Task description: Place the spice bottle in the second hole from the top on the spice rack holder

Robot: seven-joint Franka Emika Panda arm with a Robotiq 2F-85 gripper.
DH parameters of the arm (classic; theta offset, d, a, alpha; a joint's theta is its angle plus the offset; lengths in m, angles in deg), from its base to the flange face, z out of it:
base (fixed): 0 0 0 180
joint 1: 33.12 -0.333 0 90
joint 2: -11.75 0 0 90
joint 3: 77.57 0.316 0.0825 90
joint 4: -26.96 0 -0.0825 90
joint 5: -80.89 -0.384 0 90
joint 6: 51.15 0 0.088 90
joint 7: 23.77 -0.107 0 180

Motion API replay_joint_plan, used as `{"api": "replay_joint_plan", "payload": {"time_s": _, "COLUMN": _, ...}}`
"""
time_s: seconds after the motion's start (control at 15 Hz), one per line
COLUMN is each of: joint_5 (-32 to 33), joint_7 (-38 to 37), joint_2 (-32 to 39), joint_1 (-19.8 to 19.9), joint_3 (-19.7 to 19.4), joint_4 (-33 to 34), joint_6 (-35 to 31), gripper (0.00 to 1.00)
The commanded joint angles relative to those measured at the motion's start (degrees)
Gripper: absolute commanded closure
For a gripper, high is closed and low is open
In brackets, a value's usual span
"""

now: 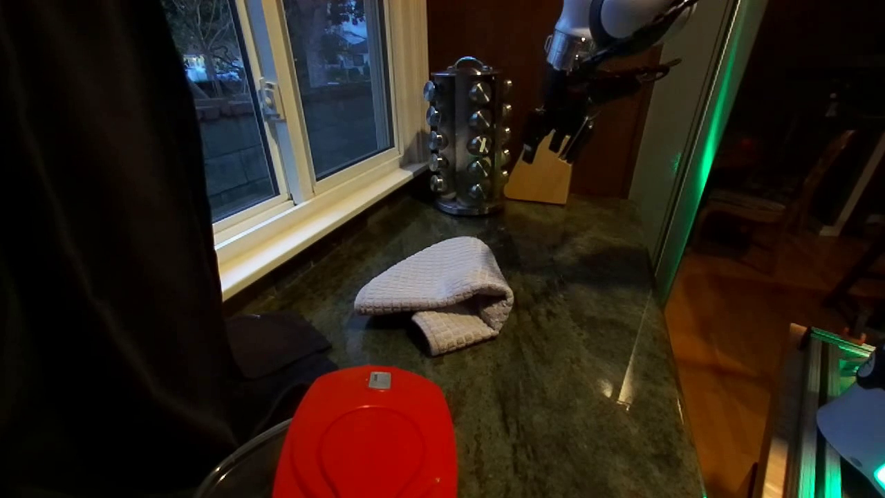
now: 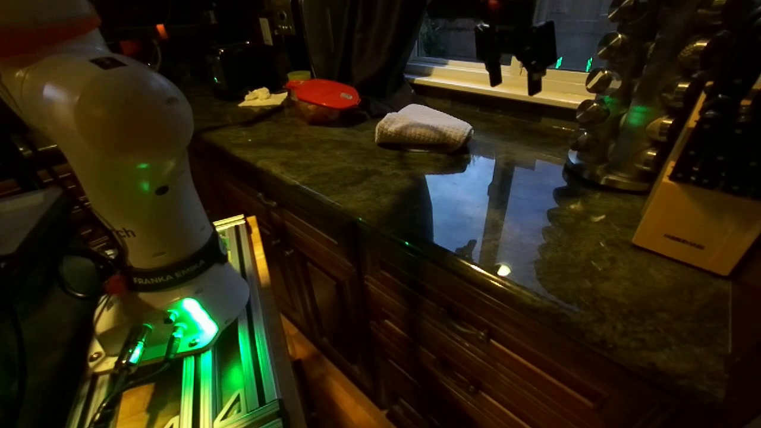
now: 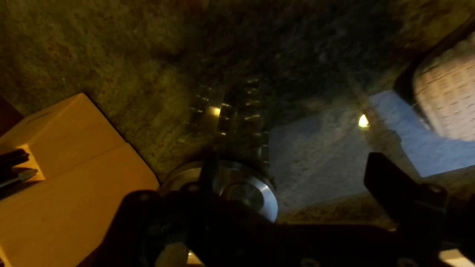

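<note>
The spice rack holder (image 1: 457, 131) is a tall silver tower at the far end of the counter, with rows of round-capped jars. It also stands at the right in an exterior view (image 2: 636, 134). In the wrist view a round silver part of it (image 3: 269, 202) shows partly behind a finger. Caps show in every visible row, such as a second-row cap (image 1: 480, 119). No loose spice bottle is visible. My gripper (image 1: 551, 149) is open and empty, in the air above the counter and apart from the rack. Its spread fingers show in an exterior view (image 2: 516, 83) and the wrist view (image 3: 293, 163).
A tan knife block (image 1: 539, 181) stands right beside the rack and shows large in the wrist view (image 3: 74, 178). A folded light towel (image 1: 442, 283) lies on the dark counter (image 1: 567, 311). A red-lidded container (image 1: 373, 429) stands farther off. A window sill (image 1: 325, 218) runs along the counter.
</note>
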Motion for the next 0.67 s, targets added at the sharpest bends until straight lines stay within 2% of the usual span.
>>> {"api": "replay_joint_plan", "payload": {"time_s": 0.0, "joint_5": -2.43, "joint_7": -2.82, "joint_2": -9.48, "joint_1": 10.14, "joint_3": 15.93, "joint_4": -0.09, "joint_6": 15.86, "gripper": 0.00}}
{"api": "replay_joint_plan", "payload": {"time_s": 0.13, "joint_5": -5.55, "joint_7": -3.02, "joint_2": -13.13, "joint_1": 15.21, "joint_3": 24.16, "joint_4": 2.17, "joint_6": 25.58, "gripper": 0.00}}
{"api": "replay_joint_plan", "payload": {"time_s": 0.27, "joint_5": -8.49, "joint_7": -2.91, "joint_2": -15.02, "joint_1": 18.15, "joint_3": 28.51, "joint_4": 4.72, "joint_6": 33.47, "gripper": 0.00}}
{"api": "replay_joint_plan", "payload": {"time_s": 0.33, "joint_5": -11.07, "joint_7": -1.04, "joint_2": -15.41, "joint_1": 18.97, "joint_3": 29.25, "joint_4": 6.02, "joint_6": 36.96, "gripper": 0.00}}
{"api": "replay_joint_plan", "payload": {"time_s": 0.4, "joint_5": -9.33, "joint_7": -1.53, "joint_2": -14.19, "joint_1": 20.46, "joint_3": 30.82, "joint_4": 4.91, "joint_6": 32.19, "gripper": 0.00}}
{"api": "replay_joint_plan", "payload": {"time_s": 0.47, "joint_5": -10.35, "joint_7": -1.43, "joint_2": -15.13, "joint_1": 20.98, "joint_3": 31.62, "joint_4": 5.70, "joint_6": 34.80, "gripper": 0.00}}
{"api": "replay_joint_plan", "payload": {"time_s": 0.6, "joint_5": -10.98, "joint_7": -1.20, "joint_2": -15.79, "joint_1": 21.49, "joint_3": 31.90, "joint_4": 6.02, "joint_6": 35.76, "gripper": 0.00}}
